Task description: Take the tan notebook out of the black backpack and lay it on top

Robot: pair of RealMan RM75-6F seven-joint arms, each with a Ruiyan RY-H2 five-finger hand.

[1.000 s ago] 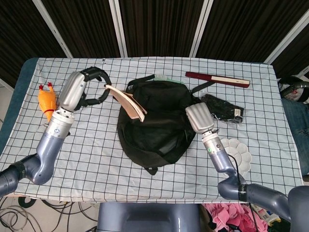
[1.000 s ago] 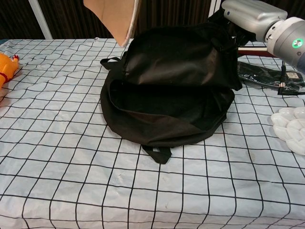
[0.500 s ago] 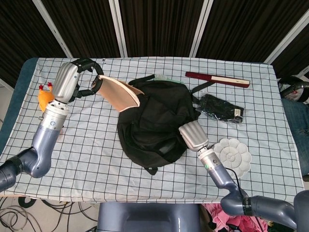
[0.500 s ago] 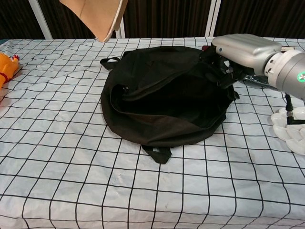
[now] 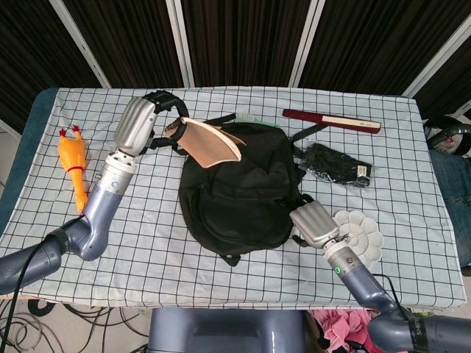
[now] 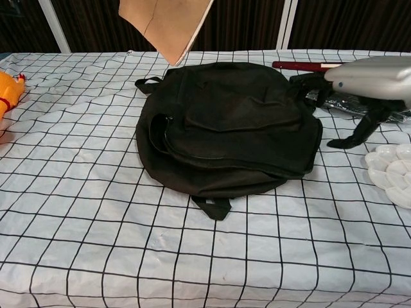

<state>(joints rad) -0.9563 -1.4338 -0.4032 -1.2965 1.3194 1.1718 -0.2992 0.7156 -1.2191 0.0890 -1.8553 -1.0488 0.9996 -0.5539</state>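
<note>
The black backpack [image 5: 243, 187] lies flat mid-table with its flap down [image 6: 225, 125]. My left hand [image 5: 152, 114] holds the tan notebook [image 5: 212, 142] by its left edge, tilted in the air above the backpack's far left corner. In the chest view only the notebook [image 6: 166, 25] shows at the top, hanging over the bag's far side. My right hand [image 5: 315, 224] hovers just right of the backpack's near right edge. In the chest view the right hand [image 6: 372, 76] holds nothing, its dark fingers [image 6: 361, 128] pointing left, apart from the bag.
A yellow rubber chicken [image 5: 71, 158] lies at the left. A dark red flat box [image 5: 331, 120] and a black pouch [image 5: 340, 165] sit at the back right. A white paint palette [image 5: 360, 235] rests next to my right hand. Something green [image 5: 249, 118] peeks from behind the backpack.
My right hand let go of the backpack's flap and drew back toward the near right; the flap dropped flat. My left hand swung the notebook rightward over the bag.
</note>
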